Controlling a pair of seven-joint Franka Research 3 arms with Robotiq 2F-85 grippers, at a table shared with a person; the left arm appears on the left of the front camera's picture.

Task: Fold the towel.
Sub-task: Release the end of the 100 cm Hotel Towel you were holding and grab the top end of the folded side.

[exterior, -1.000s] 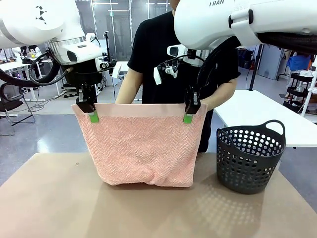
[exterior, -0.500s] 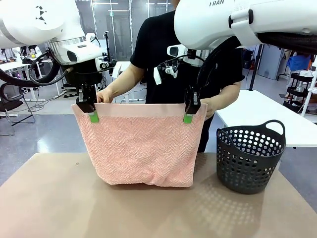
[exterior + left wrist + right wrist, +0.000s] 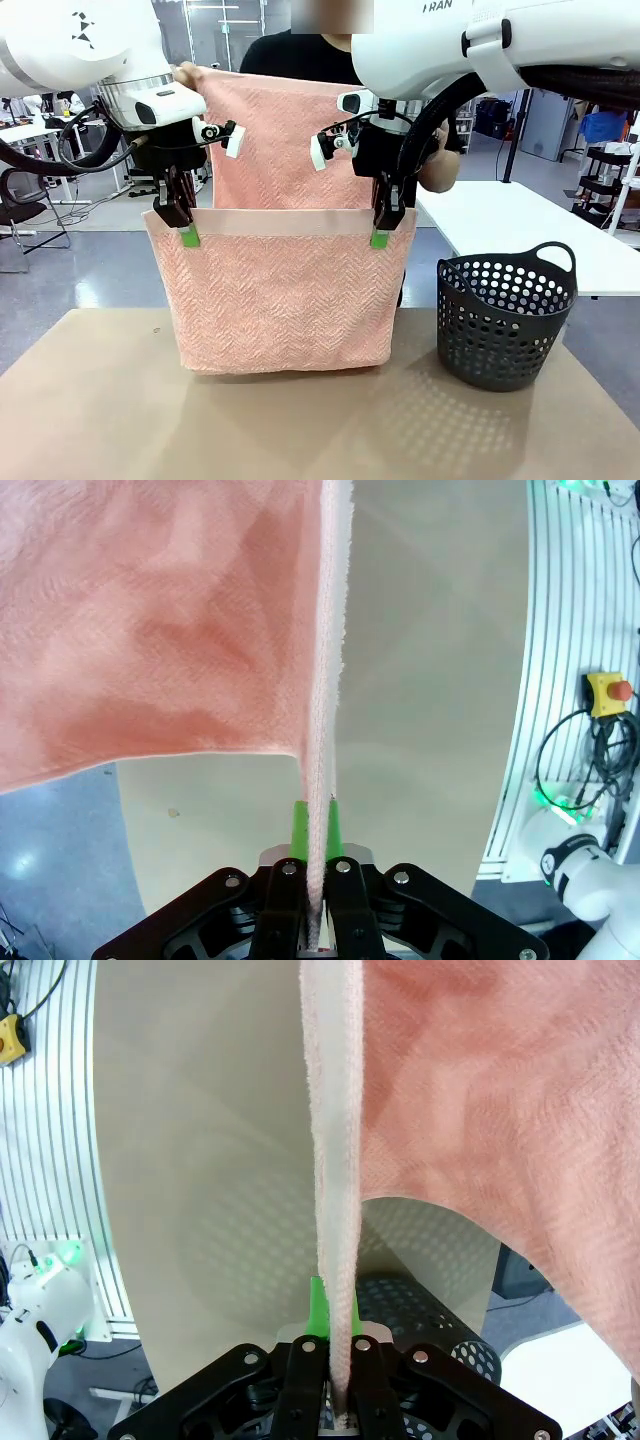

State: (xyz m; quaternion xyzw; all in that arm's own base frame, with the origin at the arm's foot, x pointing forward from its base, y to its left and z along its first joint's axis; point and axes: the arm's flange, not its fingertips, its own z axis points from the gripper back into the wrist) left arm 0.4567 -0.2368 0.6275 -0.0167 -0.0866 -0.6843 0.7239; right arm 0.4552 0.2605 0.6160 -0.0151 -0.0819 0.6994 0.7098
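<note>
Lifted within the last half-second, the towel's far half now stands high in a person's hand above the table, while the left gripper and right gripper each clamp its banded edge.

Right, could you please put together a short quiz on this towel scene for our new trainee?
1. True or false: the left gripper and the right gripper are each shut on the plain band of the towel.
2. Where does the dark basket stand? A: on the table, at the robot's right. B: on the floor. C: under the towel.
3. Who holds the towel's far end up above the grippers?
Key: 1 true; 2 A; 3 the person.
</note>
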